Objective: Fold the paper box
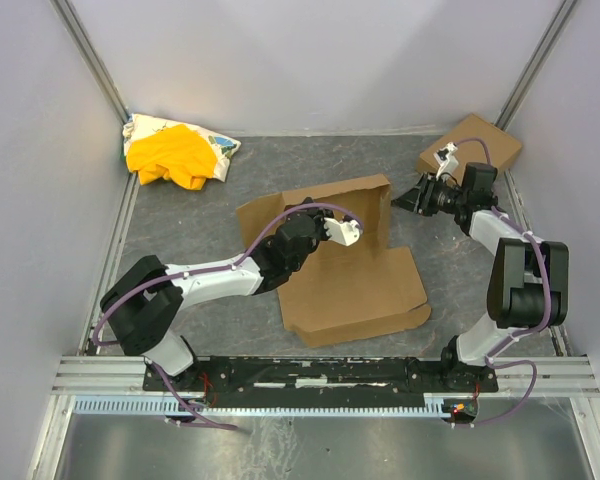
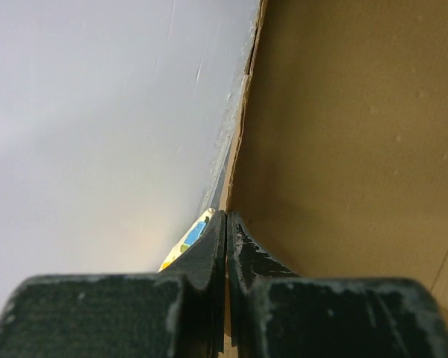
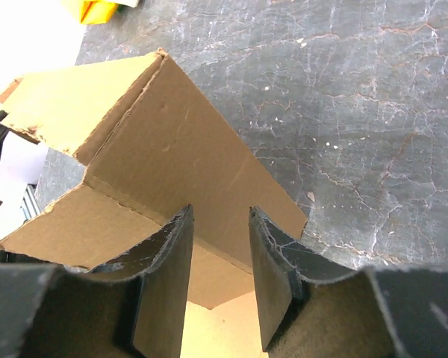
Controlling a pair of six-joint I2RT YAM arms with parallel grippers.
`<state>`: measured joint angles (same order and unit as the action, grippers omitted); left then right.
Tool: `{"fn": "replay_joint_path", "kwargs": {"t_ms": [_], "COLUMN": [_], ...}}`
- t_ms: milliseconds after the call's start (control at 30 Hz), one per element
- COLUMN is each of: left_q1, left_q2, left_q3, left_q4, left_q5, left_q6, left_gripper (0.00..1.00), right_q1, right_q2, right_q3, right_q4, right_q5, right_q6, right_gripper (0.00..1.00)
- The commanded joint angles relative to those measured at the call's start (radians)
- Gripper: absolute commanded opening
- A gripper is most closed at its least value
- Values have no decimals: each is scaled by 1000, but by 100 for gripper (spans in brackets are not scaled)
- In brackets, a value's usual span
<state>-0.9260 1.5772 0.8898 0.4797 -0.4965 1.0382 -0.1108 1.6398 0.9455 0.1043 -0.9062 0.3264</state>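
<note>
Standing partly folded at the middle of the table, the paper box has its base panel flat, its rear wall raised and a side flap upright at the right end.

- The left arm stretches low from the near-left corner, elbow bent, across to the raised rear wall. The left gripper pinches the wall's edge.
- In the left wrist view its fingers are pressed together with the wall's edge between them. The brown panel runs just along their right side.
- The right arm rises from the near-right base and bends back inward, bringing the right gripper to the outer side of the upright flap.
- In the right wrist view its jaws stand apart, the flap's end just ahead of the gap. They clamp nothing that I can see.
- Count: two boxes, two arms.
- One second cardboard box lies in the far-right corner, well apart from the first.
- One yellow-and-white cloth bundle sits in the far-left corner.
</note>
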Motion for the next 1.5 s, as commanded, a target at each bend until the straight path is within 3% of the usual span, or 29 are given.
{"fn": "replay_joint_path", "kwargs": {"t_ms": [0,200,400,933,1467], "left_q1": [-4,-15,-22,-34,-88], "left_q2": [-43,-47,-50,-103,-92], "left_q3": [21,13,7,-62,-91], "left_q4": [21,12,13,37,65], "left_q5": [11,3,6,8,-8], "left_q6": [-26,-38,-48,-42,-48], "left_gripper": [3,3,3,3,3], "right_q1": [32,113,124,126,187], "right_q2": [-13,-72,-170,-275,-240], "right_q3": [-5,-45,-185,-178,-253], "right_q4": [90,4,130,31,174], "right_q5": [-82,36,77,176,226], "right_q6": [0,-104,-61,-90,-55], "right_gripper": [44,44,44,47,46]}}
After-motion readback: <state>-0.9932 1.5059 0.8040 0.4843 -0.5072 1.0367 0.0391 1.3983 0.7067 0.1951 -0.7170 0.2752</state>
